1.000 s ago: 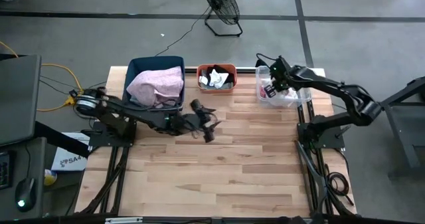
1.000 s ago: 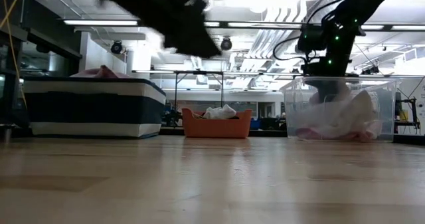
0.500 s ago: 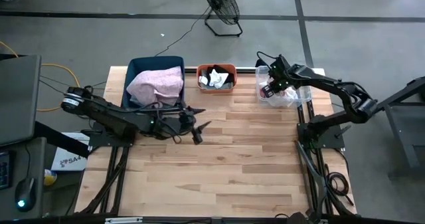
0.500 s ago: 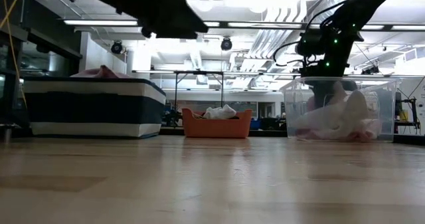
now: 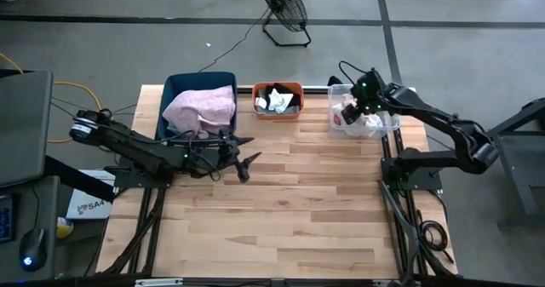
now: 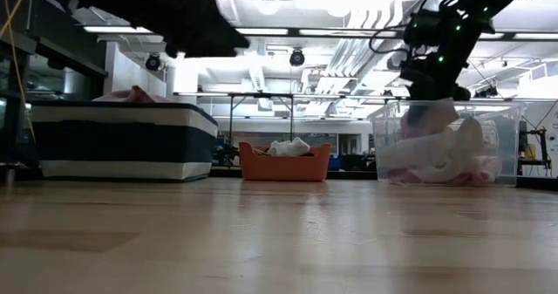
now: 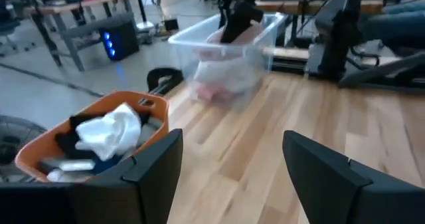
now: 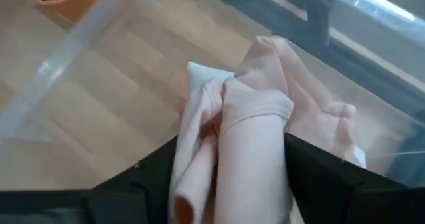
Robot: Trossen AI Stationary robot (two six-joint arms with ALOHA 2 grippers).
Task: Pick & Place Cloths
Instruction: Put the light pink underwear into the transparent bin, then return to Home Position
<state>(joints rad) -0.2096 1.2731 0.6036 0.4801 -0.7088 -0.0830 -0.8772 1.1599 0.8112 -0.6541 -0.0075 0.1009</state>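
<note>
1. Dark-blue and white striped fabric bin (image 5: 174, 87), far left of the table: holds a large pale-pink fabric bundle (image 5: 201, 108) that rises above the rim. Judged already sorted.
2. Small orange plastic bin (image 5: 277, 88), far centre: holds white and black small cloths (image 7: 106, 132), crumpled together. Judged already sorted.
3. Clear plastic bin (image 5: 334, 95), far right: holds a heap of pink and white soft garments (image 6: 445, 159) lying against its wall.
4. Light wooden slatted table (image 5: 281, 210): no cloth shows on its surface in the overhead or table-level views; every fabric piece in sight is in a bin or at the right gripper.
5. Right gripper (image 5: 362, 100): positioned above the clear bin. A folded peach-pink cloth (image 8: 249, 154) sits between its fingers (image 8: 325, 177). Whether the jaws clamp it or have just parted from it cannot be told.
6. Left gripper (image 5: 243, 157): hangs over bare table just in front of the blue bin, jaws apart, nothing between them.
7. Progress, as a judgement: the task looks near its end. The item outstanding is the peach-pink cloth at the clear bin, which must drop clear of the right gripper. Whether further cloths lie out of sight cannot be told.
</note>
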